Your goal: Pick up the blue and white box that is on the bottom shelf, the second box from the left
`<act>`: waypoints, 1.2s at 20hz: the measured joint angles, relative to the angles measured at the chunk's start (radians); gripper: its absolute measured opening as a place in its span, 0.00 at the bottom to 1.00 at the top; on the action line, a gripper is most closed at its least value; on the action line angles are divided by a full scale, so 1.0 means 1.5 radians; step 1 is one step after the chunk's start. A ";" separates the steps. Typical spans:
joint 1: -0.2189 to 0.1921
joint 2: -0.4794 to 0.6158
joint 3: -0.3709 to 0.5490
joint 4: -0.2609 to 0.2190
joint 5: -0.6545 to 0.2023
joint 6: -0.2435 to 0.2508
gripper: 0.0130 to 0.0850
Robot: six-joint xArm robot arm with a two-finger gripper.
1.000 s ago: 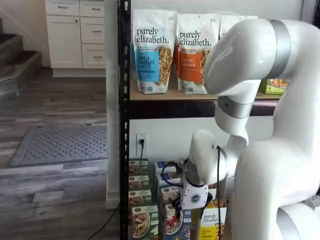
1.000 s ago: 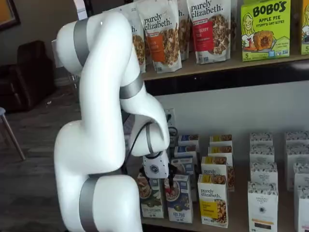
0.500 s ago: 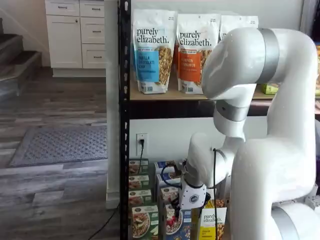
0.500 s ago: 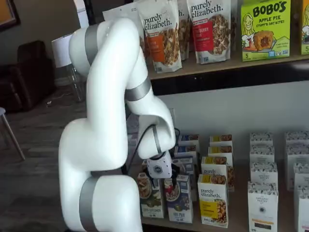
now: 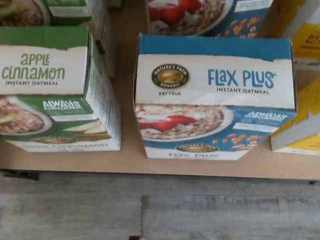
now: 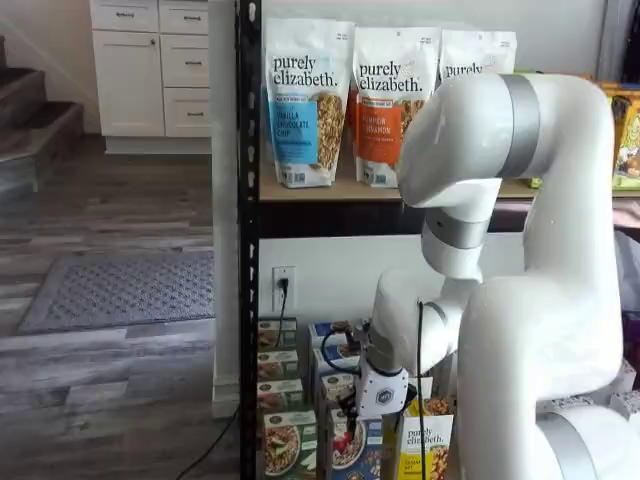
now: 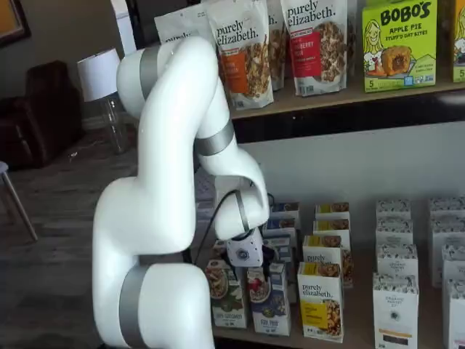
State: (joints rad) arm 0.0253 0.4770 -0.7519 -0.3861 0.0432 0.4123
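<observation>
In the wrist view the blue and white box point(image 5: 215, 97) fills the middle: its top flap reads "Flax Plus – Instant Oatmeal" in blue, with a round "Nature's Path Organic" seal and "Eat True" under it. The front below pictures a bowl of oatmeal with red berries, a banner whose small print is hard to read, and "Flax Plus" again along the lower edge. It stands at the front edge of the bottom shelf point(image 5: 130, 162), a tan board with grey plank floor beyond it.

Just beside it, with a narrow gap between, stands the green-trimmed box point(image 5: 55, 90) marked "Apple Cinnamon Instant Oatmeal". On the other side a yellow box point(image 5: 302, 120) sits close, its writing not legible there. Behind the target a second blue box point(image 5: 210, 15) of the same kind shows its berry bowl.

In both shelf views the same box stands in the front row point(image 6: 352, 447) point(image 7: 266, 298), between the green one and a yellow "purely elizabeth." box point(image 7: 320, 299). The gripper point(image 7: 254, 266) hangs directly above it – its white body bears a round logo, while the black fingers are mostly hidden behind the body and cable, so the frames alone do not show the gap; the jaws are spread wide and hold nothing.

On the wood level above stand "purely elizabeth." granola bags point(image 6: 306, 100) and a green "BOBO'S Apple Pie" box point(image 7: 398, 45).
</observation>
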 joint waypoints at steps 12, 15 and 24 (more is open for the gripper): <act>-0.004 0.048 -0.067 0.005 -0.003 -0.010 1.00; 0.002 0.059 -0.078 0.043 -0.007 -0.041 1.00; -0.005 0.091 -0.118 -0.031 -0.007 0.026 1.00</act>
State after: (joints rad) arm 0.0178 0.6137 -0.9290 -0.4333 0.0330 0.4520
